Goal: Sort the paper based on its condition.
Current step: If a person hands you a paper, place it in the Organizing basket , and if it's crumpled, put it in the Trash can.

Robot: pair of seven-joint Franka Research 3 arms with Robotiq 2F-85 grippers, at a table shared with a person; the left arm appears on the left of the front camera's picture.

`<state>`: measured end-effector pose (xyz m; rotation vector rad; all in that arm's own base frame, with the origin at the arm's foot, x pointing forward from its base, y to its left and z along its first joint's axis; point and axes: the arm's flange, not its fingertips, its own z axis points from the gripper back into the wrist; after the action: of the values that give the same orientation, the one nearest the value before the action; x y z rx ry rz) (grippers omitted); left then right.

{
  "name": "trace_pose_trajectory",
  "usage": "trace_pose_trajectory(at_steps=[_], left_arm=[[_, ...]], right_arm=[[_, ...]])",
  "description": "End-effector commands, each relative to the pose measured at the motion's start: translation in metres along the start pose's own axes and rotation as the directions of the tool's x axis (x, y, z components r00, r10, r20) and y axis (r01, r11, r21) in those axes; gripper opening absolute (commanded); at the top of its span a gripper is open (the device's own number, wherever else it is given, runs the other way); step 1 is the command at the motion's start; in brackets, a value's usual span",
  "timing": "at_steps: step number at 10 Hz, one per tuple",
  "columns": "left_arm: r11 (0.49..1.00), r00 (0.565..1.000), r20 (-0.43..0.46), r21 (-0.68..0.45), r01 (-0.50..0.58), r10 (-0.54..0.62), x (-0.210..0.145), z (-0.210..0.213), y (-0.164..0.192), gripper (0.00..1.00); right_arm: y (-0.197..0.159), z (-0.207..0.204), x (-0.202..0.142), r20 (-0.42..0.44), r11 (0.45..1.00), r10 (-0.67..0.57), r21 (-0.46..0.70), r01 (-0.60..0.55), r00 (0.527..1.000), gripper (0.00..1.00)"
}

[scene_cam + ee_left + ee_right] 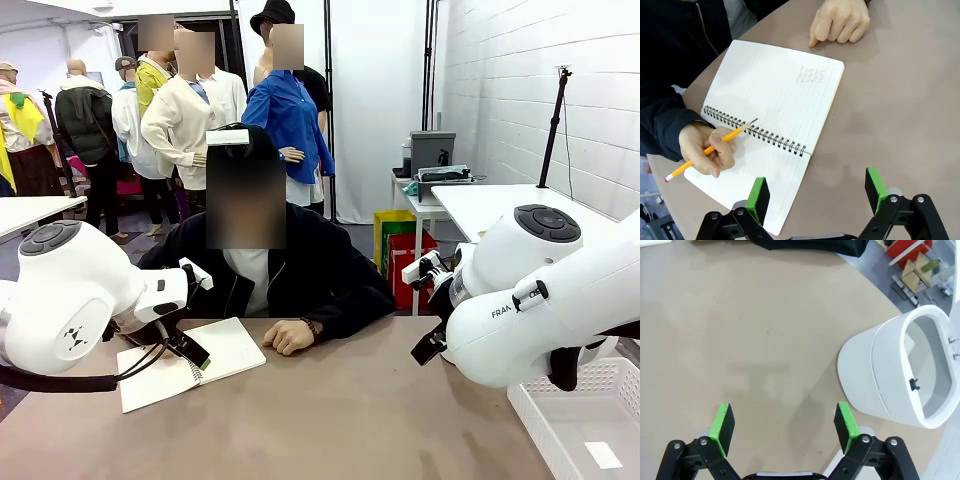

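The paper is in view. An open spiral notebook (775, 95) lies on the brown table (350, 420) in front of the seated person. My left gripper (816, 195) hovers open over the notebook's near edge, with nothing between its green pads (758, 197). One hand of the person holds a yellow pencil (715, 147) on the notebook's lower page. The other hand (840, 20) rests beyond the notebook. My right gripper (784, 427) is open above bare table, its pads (722, 429) apart and empty.
A white mesh basket (580, 420) with a small flat slip (603, 455) stands at the near right corner. A white round container (890, 375) with an open mouth sits on the table near its edge beside my right gripper. The person's arms occupy the far side.
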<state>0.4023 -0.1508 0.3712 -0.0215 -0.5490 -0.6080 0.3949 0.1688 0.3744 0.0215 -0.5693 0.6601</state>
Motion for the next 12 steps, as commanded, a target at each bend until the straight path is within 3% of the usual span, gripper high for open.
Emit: trace_pose_trajectory(at_steps=[1, 6, 10, 12], left_arm=[[1.000, 1.000, 0.000, 0.000, -0.001, 0.001, 0.000, 0.000, 0.001, 1.00], [1.000, 1.000, 0.004, -0.026, 0.004, -0.004, 0.003, 0.006, -0.005, 1.00], [0.984, 0.999, 0.050, -0.175, 0.021, -0.012, 0.018, 0.062, -0.018, 1.00], [0.968, 0.994, 0.091, -0.236, 0.081, -0.061, 0.027, 0.110, -0.020, 1.00]], right_arm=[[0.000, 0.000, 0.000, 0.000, 1.000, -0.001, 0.000, 0.001, 1.000, 1.00], [0.013, 0.008, 0.003, -0.010, 1.000, -0.001, 0.011, 0.001, 1.000, 1.00], [0.068, 0.052, 0.029, -0.101, 0.995, -0.011, 0.097, 0.021, 0.995, 1.00], [0.081, 0.083, 0.054, -0.069, 0.993, -0.015, 0.116, 0.023, 0.998, 1.00]])
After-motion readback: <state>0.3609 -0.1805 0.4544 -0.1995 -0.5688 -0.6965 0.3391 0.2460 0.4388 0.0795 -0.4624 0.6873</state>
